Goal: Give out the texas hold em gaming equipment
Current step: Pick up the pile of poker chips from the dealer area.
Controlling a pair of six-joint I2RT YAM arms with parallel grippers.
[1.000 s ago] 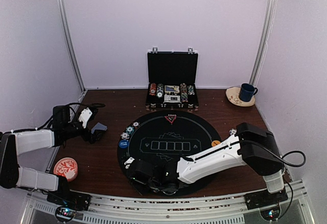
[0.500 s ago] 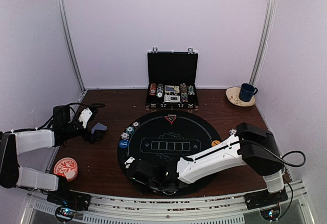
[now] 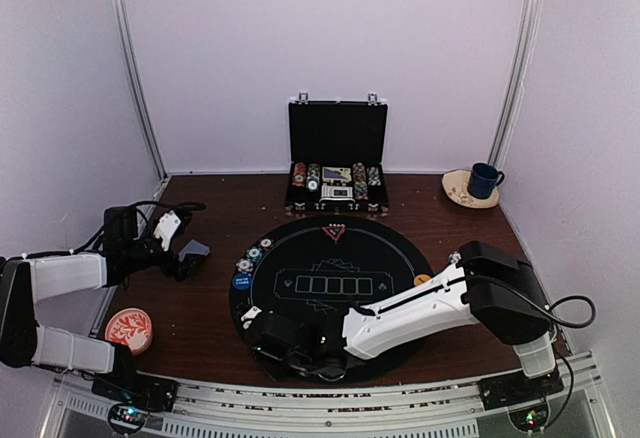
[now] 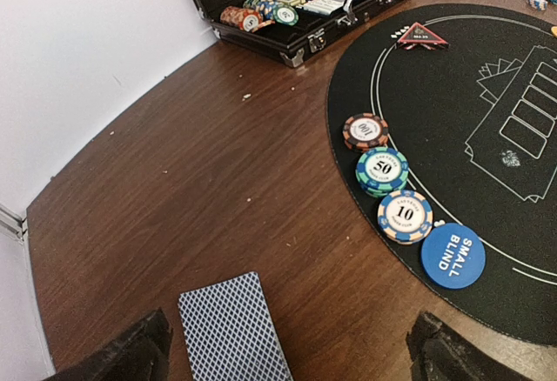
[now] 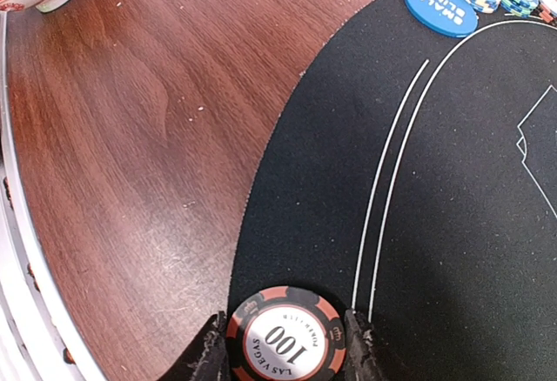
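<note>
My right gripper [image 5: 285,350] sits low at the near left rim of the black felt mat [image 5: 452,224], shut on a red-and-black "100" poker chip [image 5: 285,337] that lies flat on the felt, one finger against each side. In the top view that gripper [image 3: 268,333] is at the mat's near left. My left gripper [image 4: 287,359] hangs open over a grey-blue-backed card [image 4: 233,329] lying face down on the wood. Three chips [image 4: 381,170] and a blue "small blind" button [image 4: 452,256] line the mat's left rim. A red triangle marker [image 4: 422,36] lies at the far rim.
An open black briefcase [image 3: 337,158] with rows of chips stands at the back. A red-and-white dish [image 3: 128,328] sits near left, a blue cup [image 3: 485,180] on a saucer at back right. An orange button [image 3: 423,280] lies on the mat's right rim.
The right arm has shifted slightly toward the mat's near left rim and its fingers have come in around the chip. The left arm has not moved.
</note>
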